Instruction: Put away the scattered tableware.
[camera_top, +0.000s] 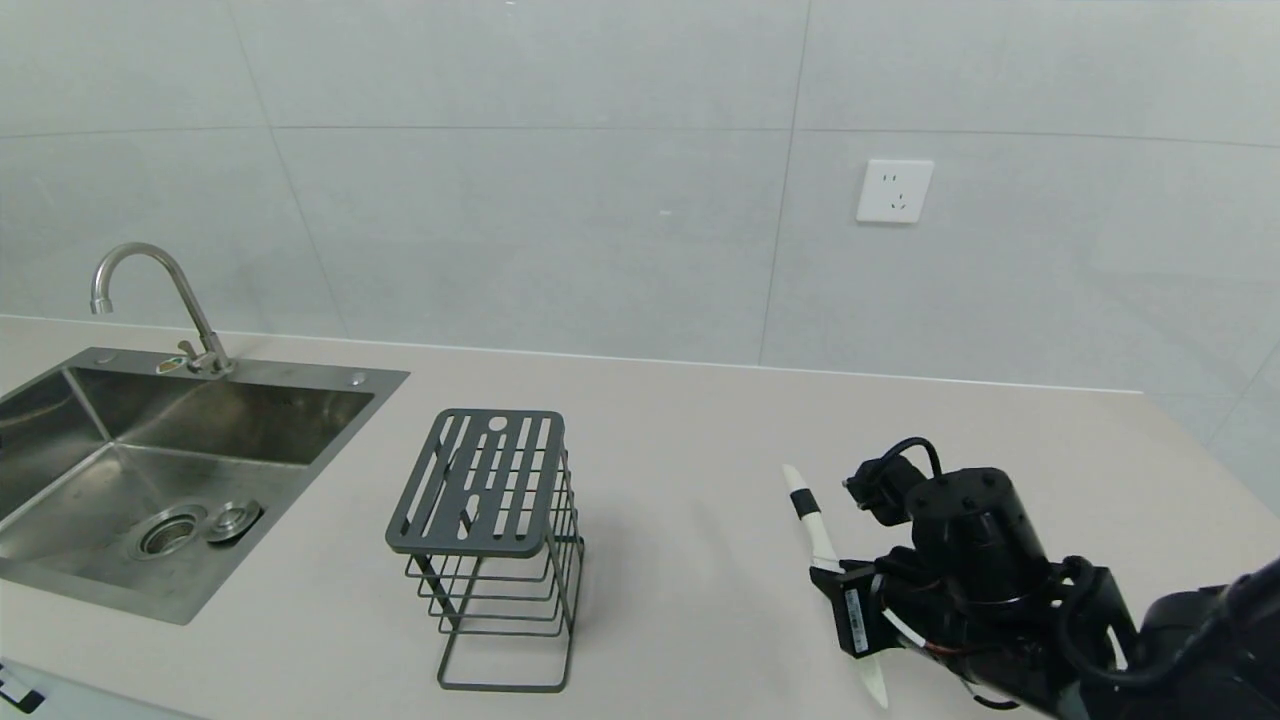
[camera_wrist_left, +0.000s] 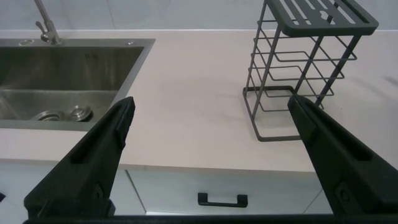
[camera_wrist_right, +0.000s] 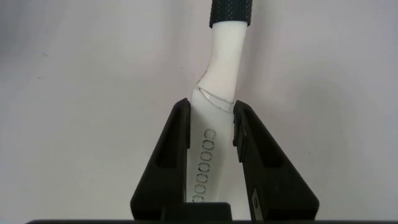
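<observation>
Right wrist view: right gripper clamped on slender white utensil with black textured band; head view places it at beige countertop's right, dark grey slotted wire rack to its left; left wrist view: left gripper spread wide, empty.

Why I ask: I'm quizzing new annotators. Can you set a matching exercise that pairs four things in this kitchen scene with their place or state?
Things
1. wire rack
2. white utensil
3. left gripper
4. wall socket

Place or state
a. open, nothing between its fingers
b. on the tiled wall above the counter
c. clamped in the right gripper
d. standing on the counter, right of the sink

Pairs: 1-d, 2-c, 3-a, 4-b
</observation>
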